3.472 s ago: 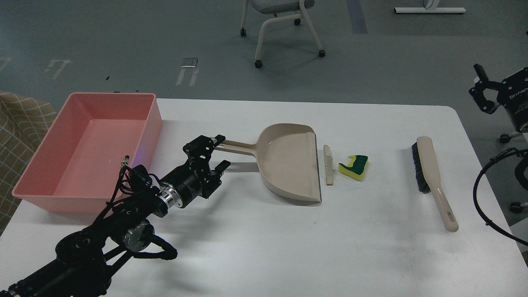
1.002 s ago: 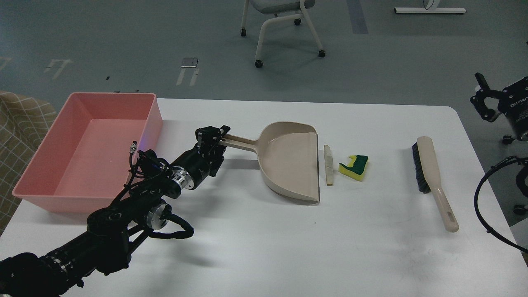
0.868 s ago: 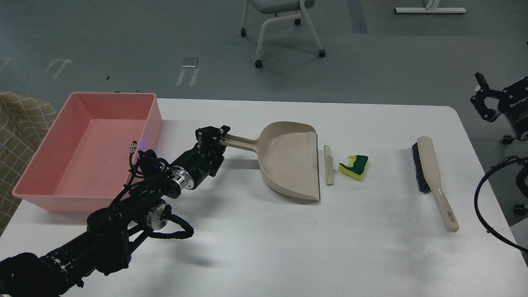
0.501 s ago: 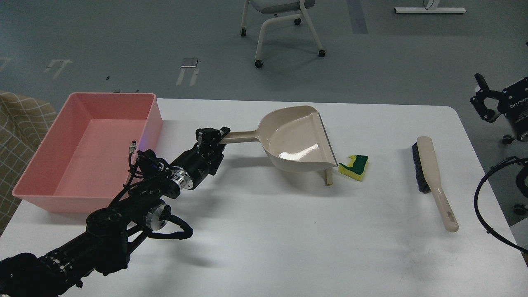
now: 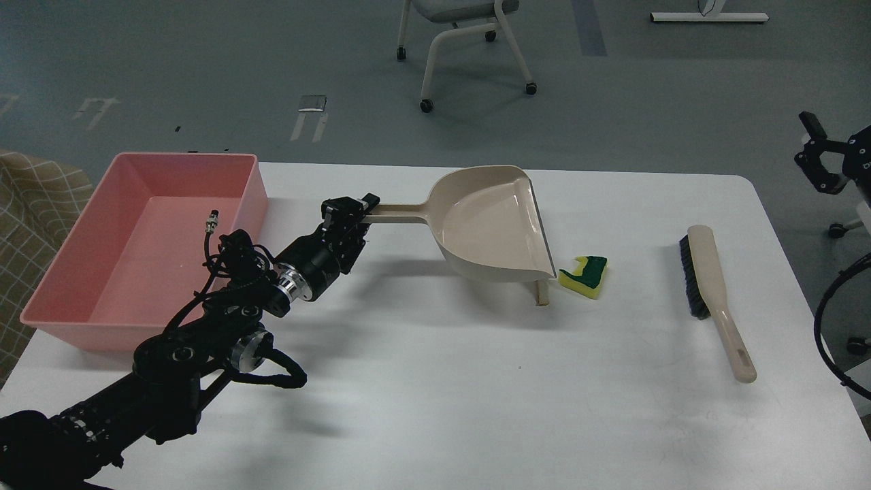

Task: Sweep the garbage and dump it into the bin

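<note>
The yellow sponge chunk with a dark green top (image 5: 584,275) lies on the white table (image 5: 442,401), just right of the beige dustpan (image 5: 490,224). The thin bread-like slice (image 5: 541,294) is mostly hidden behind the dustpan's front lip; only its near end shows. My left gripper (image 5: 350,211) is shut on the end of the dustpan handle and holds the pan lifted and tilted above the table. The pink bin (image 5: 156,231) stands at the left and looks empty. My right gripper (image 5: 814,153) is open and empty, off the table's right edge.
A beige hand brush with black bristles (image 5: 708,286) lies on the right of the table, handle towards me. A wheeled chair (image 5: 469,41) stands on the floor beyond the table. A checked cloth (image 5: 27,218) shows at the far left.
My left gripper closed on the dustpan handle, then lifted and tilted the pan, which now hides most of the bread-like slice. The right gripper drifted a little right. Sponge and brush have not moved.
</note>
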You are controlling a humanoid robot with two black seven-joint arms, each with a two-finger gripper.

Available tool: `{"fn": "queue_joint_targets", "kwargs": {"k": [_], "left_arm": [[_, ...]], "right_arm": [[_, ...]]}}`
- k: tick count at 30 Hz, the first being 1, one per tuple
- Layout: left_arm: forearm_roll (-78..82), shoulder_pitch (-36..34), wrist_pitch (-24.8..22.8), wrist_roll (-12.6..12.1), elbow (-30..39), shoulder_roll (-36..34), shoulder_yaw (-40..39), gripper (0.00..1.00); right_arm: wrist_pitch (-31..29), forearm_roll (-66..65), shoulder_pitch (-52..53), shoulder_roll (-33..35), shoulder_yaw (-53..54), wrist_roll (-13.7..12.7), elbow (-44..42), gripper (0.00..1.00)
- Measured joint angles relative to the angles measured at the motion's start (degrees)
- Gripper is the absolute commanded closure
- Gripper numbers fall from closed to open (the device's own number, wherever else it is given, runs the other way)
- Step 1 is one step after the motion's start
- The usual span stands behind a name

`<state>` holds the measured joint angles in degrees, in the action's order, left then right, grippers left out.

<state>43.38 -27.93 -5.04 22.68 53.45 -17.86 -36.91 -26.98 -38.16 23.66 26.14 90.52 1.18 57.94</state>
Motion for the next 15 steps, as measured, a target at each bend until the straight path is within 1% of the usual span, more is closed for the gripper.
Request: {"fn": "queue_joint_targets", "kwargs": {"k": [3,6,9,11,12,15], "left_arm": [[0.32,-0.03,-0.01,0.27,1.05,-1.73,0.00,0.95],[0.40,-0.03,-0.09,0.33,1.35,-2.60,0.00,0.96],[0.72,0.40,-0.05,0.38,1.40,-3.20,0.00,0.96],[0.87,0.75,-0.09,0.38,1.40,-3.30,0.04,0.97],[0.89,0.89,-0.08,0.38,1.40,-3.39,0.05,0.98],[0.89,1.08,-0.05,0.38,1.40,-3.55,0.04,0.98]], "right_arm": [[0.19,-8.29,-2.42,2.15,0.05,1.15,4.36,0.01],[0.23,-15.51,-4.79,4.15,0.05,1.51,7.38,0.01],[0.16,-27.29,-8.63,7.37,-0.01,1.90,12.76,0.01],[0.15,-33.99,-11.43,9.84,-0.01,2.68,16.63,0.00],[0.15,-36.23,-12.51,10.95,-0.01,3.24,17.95,0.00],[0.05,-41.63,-15.99,16.03,-0.06,6.26,21.50,0.00]]}}
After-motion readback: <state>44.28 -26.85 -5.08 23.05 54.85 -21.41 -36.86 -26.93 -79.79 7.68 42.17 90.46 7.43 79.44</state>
